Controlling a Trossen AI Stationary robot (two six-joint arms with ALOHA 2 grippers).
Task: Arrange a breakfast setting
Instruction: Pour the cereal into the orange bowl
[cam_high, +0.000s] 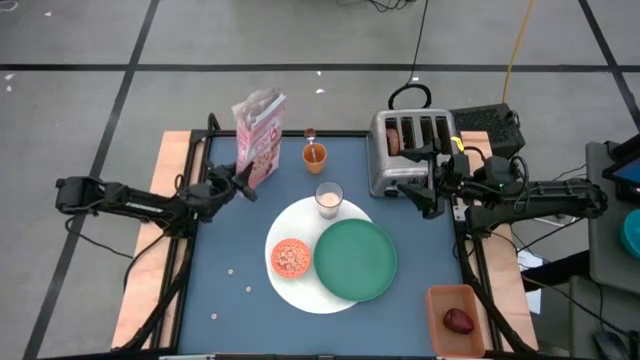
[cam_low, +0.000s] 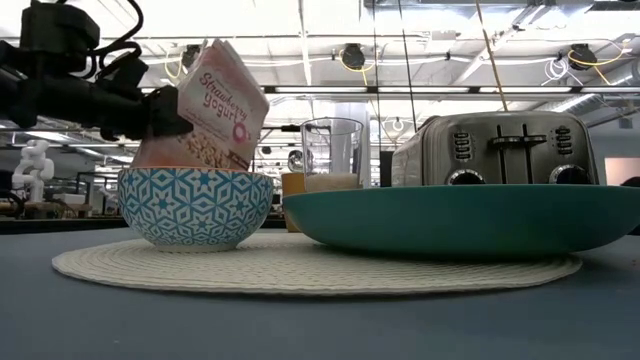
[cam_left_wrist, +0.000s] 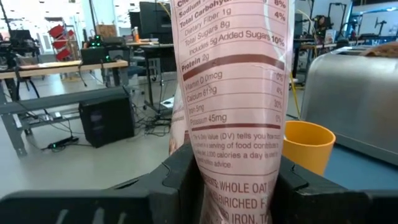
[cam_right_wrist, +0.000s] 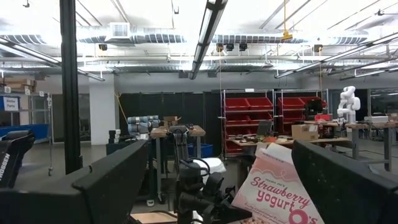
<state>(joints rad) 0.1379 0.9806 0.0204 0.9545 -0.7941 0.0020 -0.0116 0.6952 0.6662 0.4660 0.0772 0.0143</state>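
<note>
From overhead, at the table's centre lies a large round white placemat, carrying a smooth green plate at 3 o'clock and a small bowl at 9 o'clock. At 12 o'clock stand the milk glass and orange cup. At 10 o'clock the left gripper clamps the pink cereal box. The right gripper hovers spread over the silver toaster.

At table height, the patterned bowl sits on the woven placemat.

Left wrist: fingers pinch the glossy box.

Right wrist: jaws wide, empty.
</note>
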